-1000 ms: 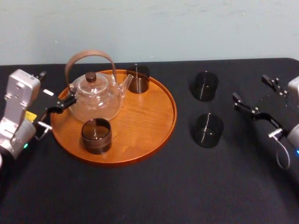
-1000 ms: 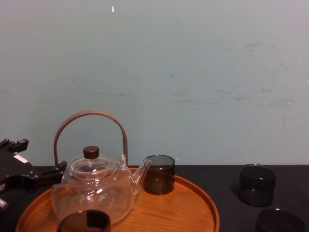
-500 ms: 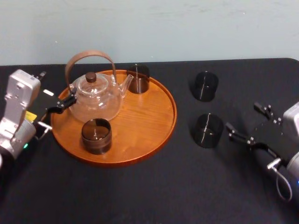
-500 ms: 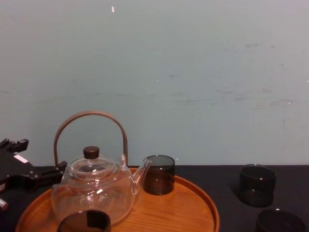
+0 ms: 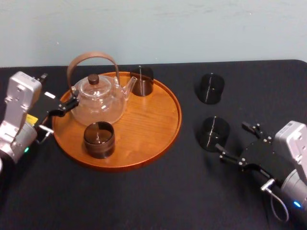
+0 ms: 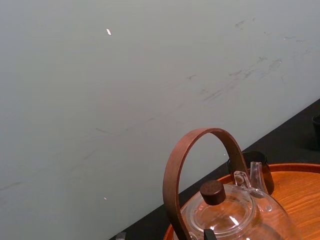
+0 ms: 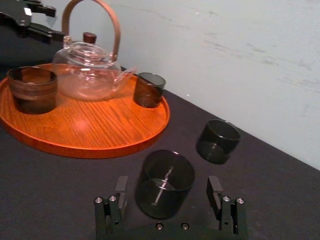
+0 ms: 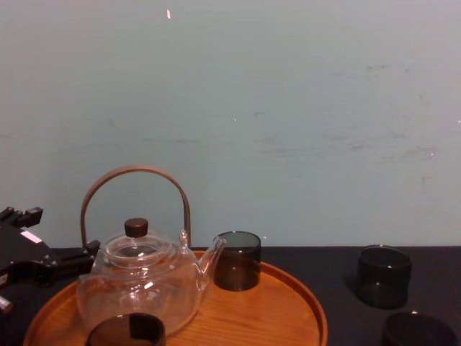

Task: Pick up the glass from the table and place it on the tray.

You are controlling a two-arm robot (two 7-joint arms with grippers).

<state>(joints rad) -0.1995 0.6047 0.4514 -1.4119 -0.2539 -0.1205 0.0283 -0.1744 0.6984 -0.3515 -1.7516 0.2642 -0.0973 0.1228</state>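
Lower right of head view: right claw (image 5: 230,135) stood open, glass (image 7: 165,182) upright partly between jaws; left claw (image 5: 60,89) open beside tray (image 5: 144,125).

Bare lab: black table (image 5: 144,201), blank wall (image 5: 158,28)

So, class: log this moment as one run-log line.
phase: reach | right gripper: open, flanking near glass on table | left gripper: parked beside tray | tray: teapot, two glasses

Soft, even room light, moderately bright. Pale wall (image 8: 288,108) lit flat. Matte black counter (image 5: 144,201) gives no glare; shadows on it barely traceable. Small white glints on teapot (image 6: 235,220) shoulder. Faint sheen on tray (image 7: 90,125).
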